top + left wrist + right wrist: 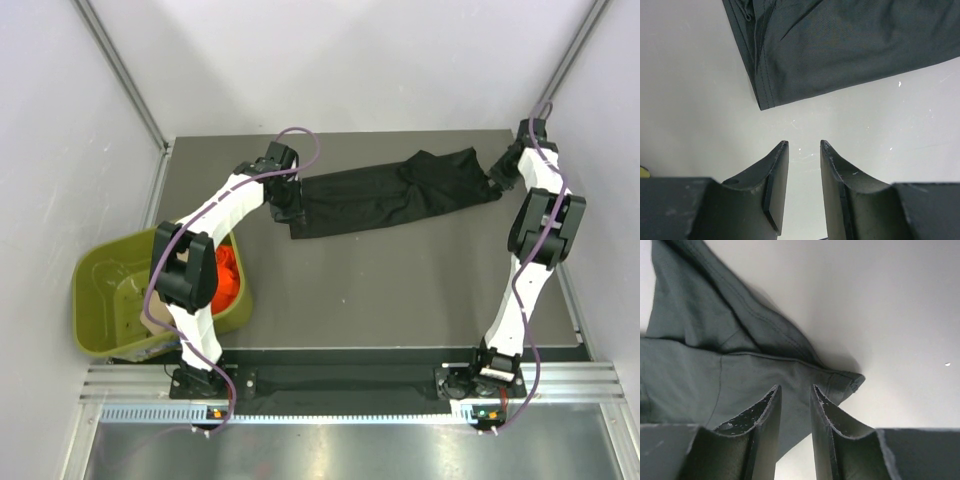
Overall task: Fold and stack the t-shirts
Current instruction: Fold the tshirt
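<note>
A plain black cloth t-shirt (390, 195) lies stretched across the far worktop (400, 290). The left hand (804, 144) is spread and empty by its left corner. The right hand (795, 387) is over its right end; I cannot tell if it pinches.

Two arms, one desk, one tub, and cloth in three colours

One black t-shirt (390, 195) lies at upper centre of the overhead frame on the single desk (380, 290). One olive-green tub (100, 300) at lower left shows one orange-red t-shirt (230, 278) and one patch of beige cloth (150, 312), too hidden to count as a shirt. The left arm (215, 215) and right arm (535, 240) make two, each with two fingers: left fingers (775, 190), right fingers (765, 430), four in all.
</note>
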Robot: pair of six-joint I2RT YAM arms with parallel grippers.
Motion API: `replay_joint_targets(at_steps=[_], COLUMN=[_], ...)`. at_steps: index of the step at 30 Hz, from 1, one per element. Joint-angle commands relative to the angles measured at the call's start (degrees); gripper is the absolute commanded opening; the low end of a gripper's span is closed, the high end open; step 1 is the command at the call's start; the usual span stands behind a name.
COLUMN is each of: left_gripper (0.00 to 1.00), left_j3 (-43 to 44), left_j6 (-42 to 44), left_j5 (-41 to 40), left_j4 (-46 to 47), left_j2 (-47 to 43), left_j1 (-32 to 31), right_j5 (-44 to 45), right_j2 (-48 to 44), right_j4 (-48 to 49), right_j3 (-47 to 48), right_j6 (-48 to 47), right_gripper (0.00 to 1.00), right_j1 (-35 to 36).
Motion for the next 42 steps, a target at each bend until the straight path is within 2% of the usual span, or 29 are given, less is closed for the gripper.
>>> replay_joint_targets(at_steps=[1,18,27,42], left_gripper=[0.37,0.37,0.37,0.37], left_j3=[1.80,2.16,2.51,2.95], left_j6=[0.53,0.01,-0.26,-0.43], left_j5=[0.26,0.35,0.61,0.70], left_j4=[0.83,0.92,0.83,0.83], left_j2=[0.18,0.89,0.98,1.15], left_j1=[0.09,0.09,0.09,0.09], right_j5=[2.95,7.26,7.09,8.32], right_j2=[1.13,5.08,5.35,-3.43], right_j4=[-1.48,-3.41,-4.38,-6.58], right_j3=[3.08,6.15,7.65,2.64], right_j6=[-0.11,-3.45,-3.98,-5.83], right_gripper=[0.30,0.27,0.00,0.00], right_j1=[0.48,1.54,1.54,-0.13])
